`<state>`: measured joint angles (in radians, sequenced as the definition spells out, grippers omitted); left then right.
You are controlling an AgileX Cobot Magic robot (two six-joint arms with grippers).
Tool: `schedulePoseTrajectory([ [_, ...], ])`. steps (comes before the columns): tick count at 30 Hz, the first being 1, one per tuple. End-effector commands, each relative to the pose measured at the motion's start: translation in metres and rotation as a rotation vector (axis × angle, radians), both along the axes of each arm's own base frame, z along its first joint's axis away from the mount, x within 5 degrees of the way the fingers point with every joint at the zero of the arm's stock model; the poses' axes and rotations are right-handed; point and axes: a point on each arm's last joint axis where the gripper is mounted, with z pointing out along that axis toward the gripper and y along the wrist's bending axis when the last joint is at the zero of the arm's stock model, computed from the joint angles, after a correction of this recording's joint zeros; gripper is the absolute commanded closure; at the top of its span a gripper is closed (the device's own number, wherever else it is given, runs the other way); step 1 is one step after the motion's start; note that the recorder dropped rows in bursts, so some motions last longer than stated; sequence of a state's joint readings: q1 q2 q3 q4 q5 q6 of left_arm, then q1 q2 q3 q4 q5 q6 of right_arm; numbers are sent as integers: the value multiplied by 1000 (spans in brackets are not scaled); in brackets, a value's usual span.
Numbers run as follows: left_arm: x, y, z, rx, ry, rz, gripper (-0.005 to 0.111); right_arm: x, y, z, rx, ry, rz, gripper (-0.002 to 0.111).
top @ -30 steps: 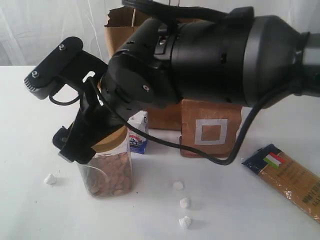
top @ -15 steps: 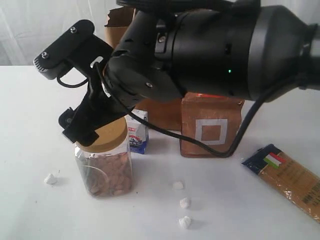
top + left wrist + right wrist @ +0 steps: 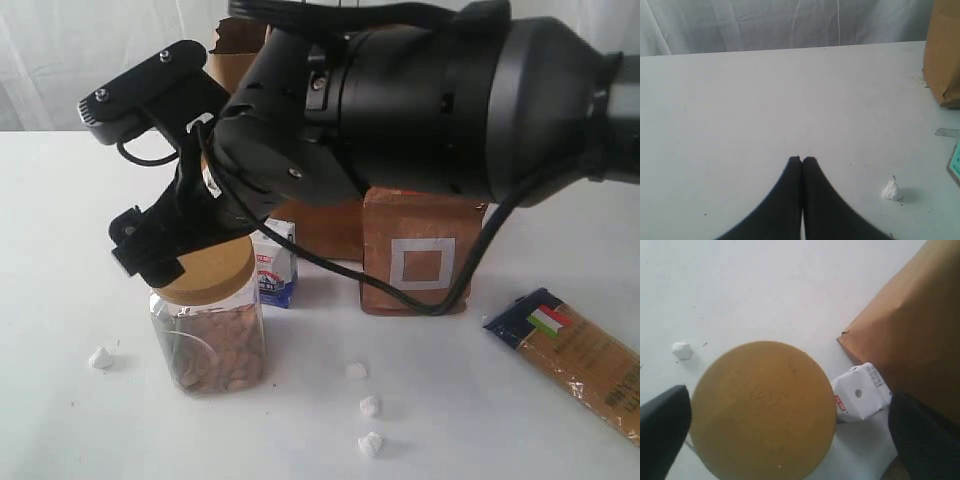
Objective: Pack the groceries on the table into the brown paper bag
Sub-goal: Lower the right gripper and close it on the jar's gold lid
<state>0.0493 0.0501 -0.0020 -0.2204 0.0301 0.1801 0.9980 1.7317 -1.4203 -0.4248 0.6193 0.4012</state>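
Raised the wide-open, empty right gripper [image 3: 792, 435] from around the lid of the nut jar [image 3: 210, 340], lower left, to just above it; left that jar unpacked. Kept left gripper [image 3: 801, 161] closed, empty.

a: so is this somebody's kitchen or what?

b: nah, reads as a robotics lab setup. bare white table [image 3: 740, 100], white curtain [image 3: 765, 25] hung behind as a backdrop, 1 big black robot arm [image 3: 450, 110] over it, nut jar [image 3: 212, 345] and pasta packet [image 3: 585, 365] set out on top.
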Motion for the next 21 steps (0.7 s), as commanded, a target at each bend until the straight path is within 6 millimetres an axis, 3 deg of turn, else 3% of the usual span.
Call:
schedulePoseTrajectory([
  [1, 0, 0, 0, -2, -13, -4, 107, 5, -2, 3, 7, -34, 3, 3],
  [10, 0, 0, 0, -2, -13, -4, 107, 24, -13, 9, 118, 79, -132, 3],
  [21, 0, 0, 0, -2, -13, -4, 107, 24, 0, -11, 91, 156, -14, 3],
])
